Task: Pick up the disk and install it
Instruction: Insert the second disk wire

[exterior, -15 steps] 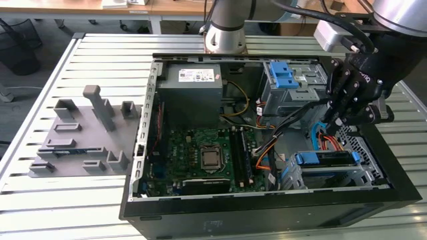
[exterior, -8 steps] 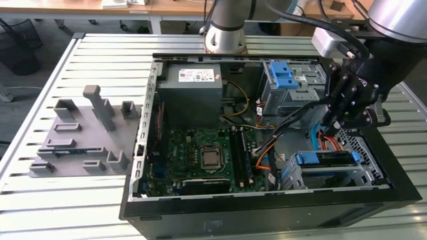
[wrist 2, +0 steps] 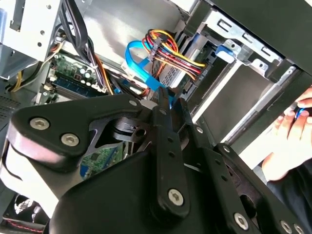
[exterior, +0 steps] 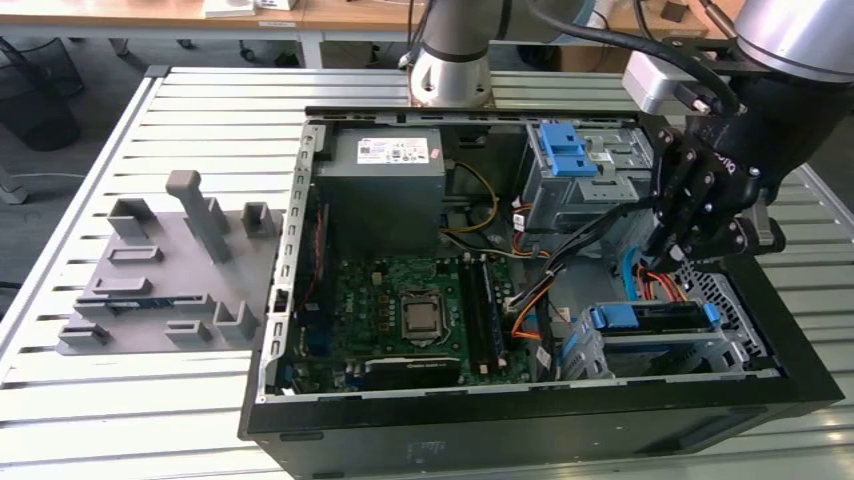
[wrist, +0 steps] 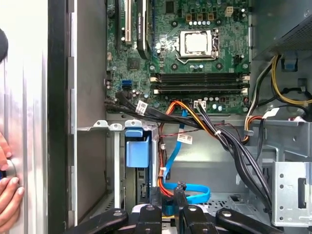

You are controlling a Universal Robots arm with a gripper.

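The disk lies flat in the lower metal drive cage at the near corner of the open computer case, on the exterior view's right, blue bracket ends showing at both sides. In the first wrist view its blue bracket tab stands in the cage slot. My black gripper hangs just above and behind that cage, apart from the disk. Its fingers are slightly open in both wrist views. A blue data cable loops right by the tips; whether it is pinched is hidden.
Bundles of orange, red and black cables cross between the motherboard and the cage. A grey power-supply box and an upper cage with light-blue tabs sit at the back. A person's hand rests outside the case wall. A grey fixture lies on the slatted table.
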